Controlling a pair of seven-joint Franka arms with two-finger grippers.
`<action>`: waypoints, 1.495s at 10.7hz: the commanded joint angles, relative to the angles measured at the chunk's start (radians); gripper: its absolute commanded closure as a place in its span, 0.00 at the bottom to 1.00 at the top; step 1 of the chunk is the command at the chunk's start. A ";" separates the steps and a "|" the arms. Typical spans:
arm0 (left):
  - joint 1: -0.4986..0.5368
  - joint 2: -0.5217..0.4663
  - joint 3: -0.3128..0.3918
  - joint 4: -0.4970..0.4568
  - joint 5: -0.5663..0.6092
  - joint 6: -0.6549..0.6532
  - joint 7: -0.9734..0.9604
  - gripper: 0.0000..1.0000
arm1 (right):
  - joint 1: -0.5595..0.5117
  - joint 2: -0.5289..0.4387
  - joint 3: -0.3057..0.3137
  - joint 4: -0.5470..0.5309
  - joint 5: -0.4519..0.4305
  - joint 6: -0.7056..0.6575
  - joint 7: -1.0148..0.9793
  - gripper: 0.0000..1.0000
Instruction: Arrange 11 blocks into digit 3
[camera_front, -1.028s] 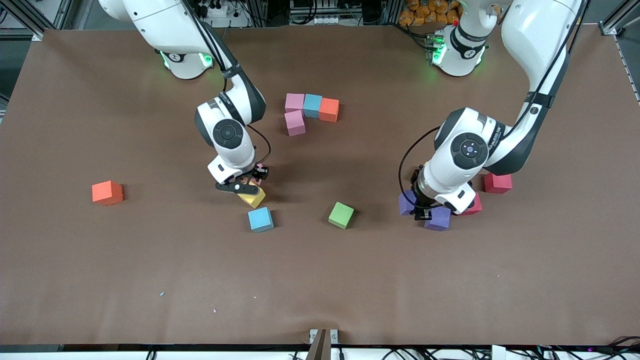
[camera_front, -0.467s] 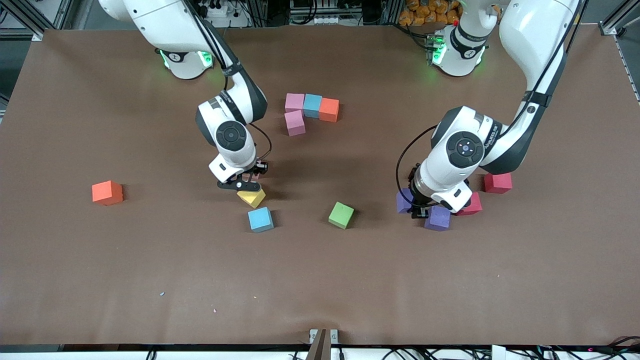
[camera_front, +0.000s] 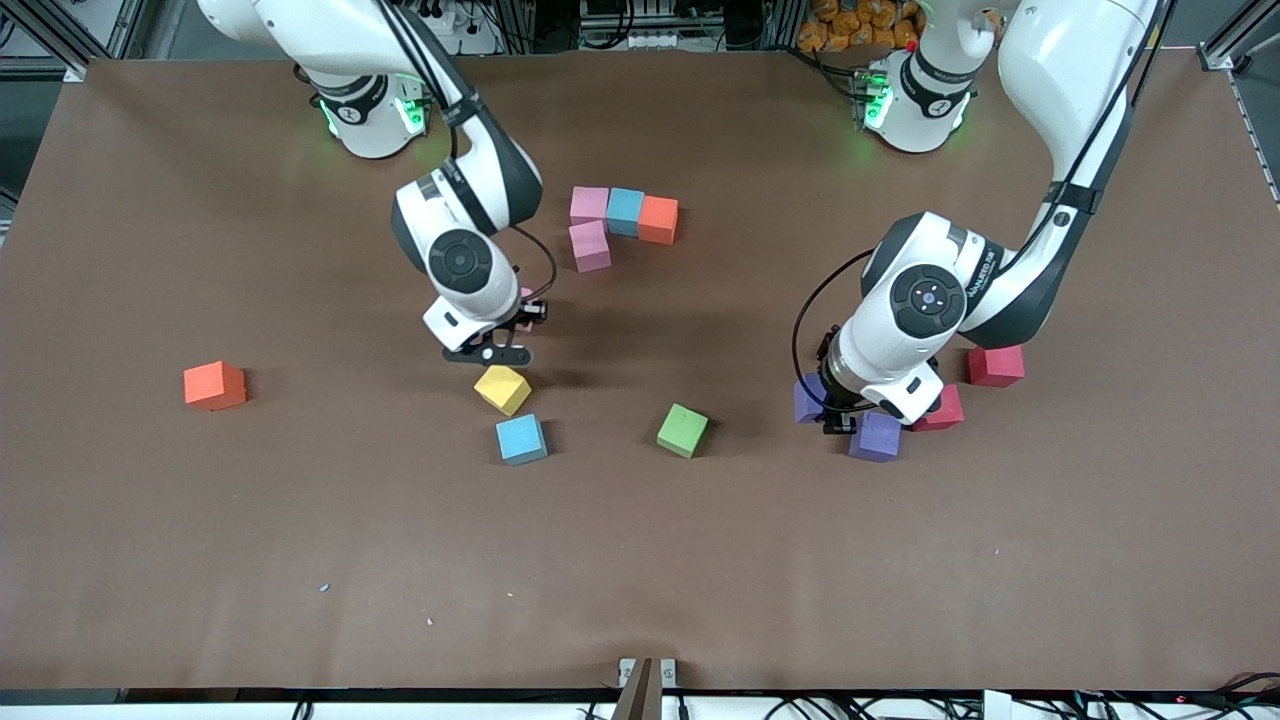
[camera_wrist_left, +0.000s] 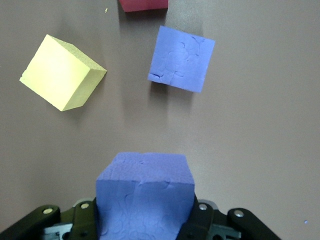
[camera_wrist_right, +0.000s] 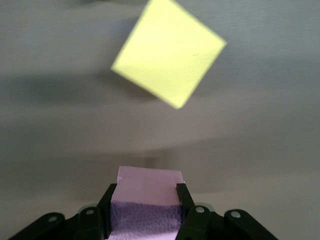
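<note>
While the right gripper (camera_wrist_right: 145, 200) pinched one pink block (camera_wrist_right: 146, 186) above a yellow block (camera_front: 503, 388), the left gripper (camera_wrist_left: 145, 212) clamped one purple block (camera_wrist_left: 144, 195) beside a second purple block (camera_front: 877, 436). Three pink, two blue, two purple, one yellow, one green and one orange were visible, plus three red cubes.

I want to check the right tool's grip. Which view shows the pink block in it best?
The right wrist view: the pink block sits clamped between the right tool's fingers. The front view shows only a pink sliver under the arm. The left wrist view misses it.
</note>
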 joint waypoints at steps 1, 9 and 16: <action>-0.005 0.001 0.000 0.009 -0.012 -0.022 0.019 1.00 | 0.044 -0.009 0.026 0.054 0.054 -0.017 -0.004 0.66; -0.006 0.007 -0.001 0.008 -0.012 -0.022 0.019 1.00 | 0.159 0.134 0.038 0.157 0.013 0.107 0.030 0.72; -0.009 0.009 -0.004 0.008 -0.011 -0.022 0.020 1.00 | 0.174 0.158 0.041 0.062 -0.017 0.216 0.024 0.72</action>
